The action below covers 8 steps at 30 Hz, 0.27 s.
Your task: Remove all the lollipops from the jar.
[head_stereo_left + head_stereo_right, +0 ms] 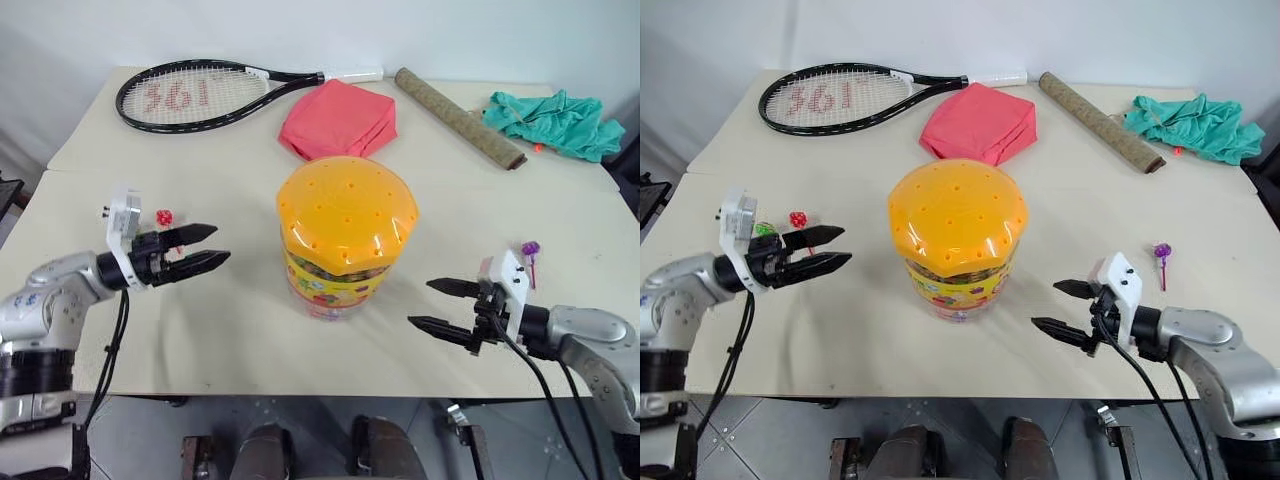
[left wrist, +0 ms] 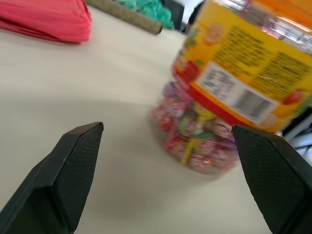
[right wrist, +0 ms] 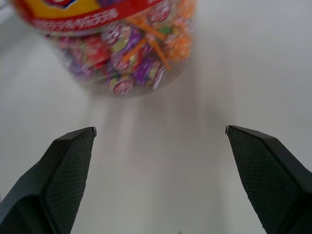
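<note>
The jar (image 1: 335,275), a clear tub with a yellow-red label and an orange domed lid (image 1: 346,208), stands upright mid-table. Through its wall I see several wrapped lollipops (image 3: 130,61) packed at the bottom. A red lollipop (image 1: 164,217) lies on the table just behind my left gripper (image 1: 221,244), with a green one (image 1: 765,229) beside it. A purple lollipop (image 1: 530,248) lies behind my right gripper (image 1: 420,303). Both grippers stand open and empty, one on each side of the jar and pointing toward it, apart from it.
At the back of the table (image 1: 240,340) lie a black tennis racket (image 1: 190,95), a folded red cloth (image 1: 338,120), a brown cardboard tube (image 1: 458,115) and a crumpled teal cloth (image 1: 555,122). The table's front edge runs just below both grippers.
</note>
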### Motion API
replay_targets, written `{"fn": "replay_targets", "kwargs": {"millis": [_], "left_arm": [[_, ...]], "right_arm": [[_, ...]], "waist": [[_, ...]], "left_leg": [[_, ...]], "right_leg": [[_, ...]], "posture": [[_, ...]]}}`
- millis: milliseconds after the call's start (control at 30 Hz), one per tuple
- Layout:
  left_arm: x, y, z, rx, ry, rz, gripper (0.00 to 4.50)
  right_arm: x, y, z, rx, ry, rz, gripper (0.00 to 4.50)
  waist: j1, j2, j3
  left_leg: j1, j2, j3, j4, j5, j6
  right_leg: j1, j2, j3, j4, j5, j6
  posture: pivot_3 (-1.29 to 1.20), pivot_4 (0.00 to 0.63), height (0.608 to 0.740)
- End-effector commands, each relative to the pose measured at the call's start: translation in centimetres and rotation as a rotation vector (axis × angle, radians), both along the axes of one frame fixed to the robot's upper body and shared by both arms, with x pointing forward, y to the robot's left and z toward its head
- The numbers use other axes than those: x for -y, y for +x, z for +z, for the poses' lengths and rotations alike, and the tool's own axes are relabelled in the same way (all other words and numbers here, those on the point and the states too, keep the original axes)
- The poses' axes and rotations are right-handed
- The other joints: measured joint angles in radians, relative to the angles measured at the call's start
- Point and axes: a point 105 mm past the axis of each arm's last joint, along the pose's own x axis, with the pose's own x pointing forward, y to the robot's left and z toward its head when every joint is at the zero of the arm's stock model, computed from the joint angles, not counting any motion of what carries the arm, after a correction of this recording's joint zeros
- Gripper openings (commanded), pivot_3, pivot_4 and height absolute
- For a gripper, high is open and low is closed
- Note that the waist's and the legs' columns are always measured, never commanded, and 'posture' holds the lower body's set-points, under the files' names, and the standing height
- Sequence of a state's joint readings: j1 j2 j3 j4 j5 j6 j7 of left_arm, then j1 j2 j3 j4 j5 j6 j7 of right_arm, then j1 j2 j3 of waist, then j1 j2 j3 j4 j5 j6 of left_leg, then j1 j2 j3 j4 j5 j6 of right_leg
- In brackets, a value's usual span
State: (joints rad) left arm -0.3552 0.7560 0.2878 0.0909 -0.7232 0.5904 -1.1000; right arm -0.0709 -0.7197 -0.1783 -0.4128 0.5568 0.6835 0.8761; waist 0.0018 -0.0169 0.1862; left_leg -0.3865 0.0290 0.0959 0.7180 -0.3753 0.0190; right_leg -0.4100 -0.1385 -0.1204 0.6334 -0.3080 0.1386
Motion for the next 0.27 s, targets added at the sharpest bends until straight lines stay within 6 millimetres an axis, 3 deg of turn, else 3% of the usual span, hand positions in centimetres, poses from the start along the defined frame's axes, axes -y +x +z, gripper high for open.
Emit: {"fn": "replay_targets", "kwargs": {"millis": [33,267], "left_arm": [[0.5,-1.4,1.4,0.109,-0.028,0.012,4.50],[1.7,-1.9,0.3,0.185,-0.080,0.128,4.50]], "right_arm": [[-0.8,-0.3,0.0,0.024,0.029,-0.022,4.45],[-1.3,0.0,-0.5,0.029,0.079,-0.096,4.45]], "waist": [[0.002,0.000,0.000],[0.008,0.000,0.000]], "left_leg": [[0.000,0.000,-0.001,0.000,0.000,0.000],[0.001,0.000,-0.002,0.000,0.000,0.000]], "right_leg": [[0.000,0.000,0.000,0.000,0.000,0.000],[0.001,-0.001,0.001,0.000,0.000,0.000]], "posture": [[0.00,0.150,0.740],[0.00,0.150,0.740]]}}
